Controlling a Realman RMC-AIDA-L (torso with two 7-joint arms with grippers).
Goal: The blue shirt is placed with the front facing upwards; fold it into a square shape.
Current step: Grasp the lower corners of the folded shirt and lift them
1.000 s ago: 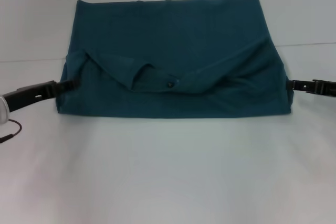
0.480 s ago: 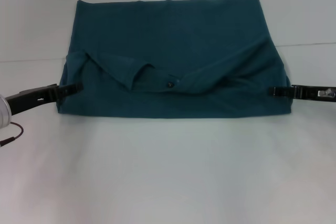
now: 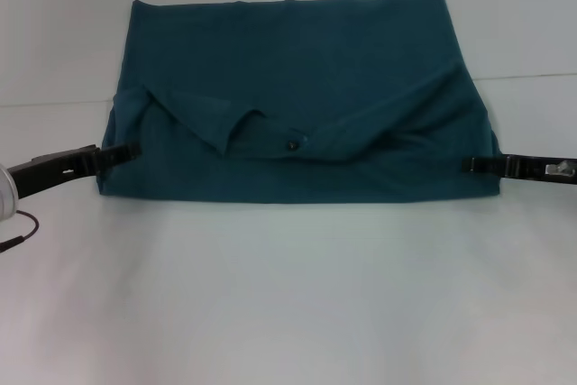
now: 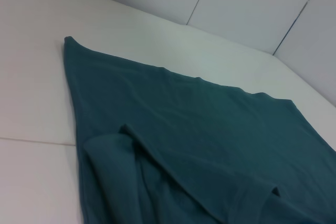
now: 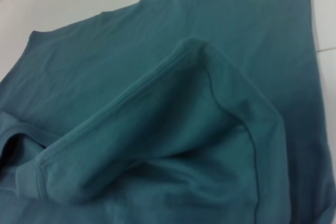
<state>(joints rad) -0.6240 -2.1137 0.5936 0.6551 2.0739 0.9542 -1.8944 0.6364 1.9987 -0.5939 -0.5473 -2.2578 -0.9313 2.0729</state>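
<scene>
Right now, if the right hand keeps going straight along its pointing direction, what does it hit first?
The blue shirt. The right hand points inward at the shirt's folded side edge and looks already at it; contact depth is unclear.

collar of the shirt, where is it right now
In the head view the collar lies folded down over the middle of the shirt, toward its near edge, about midway between the left tool and the right tool.

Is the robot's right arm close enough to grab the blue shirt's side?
Probably yes. The right end effector already sits at the blue shirt's near right edge, tips over the cloth, with nothing in between. The left end effector is at the opposite edge.
</scene>
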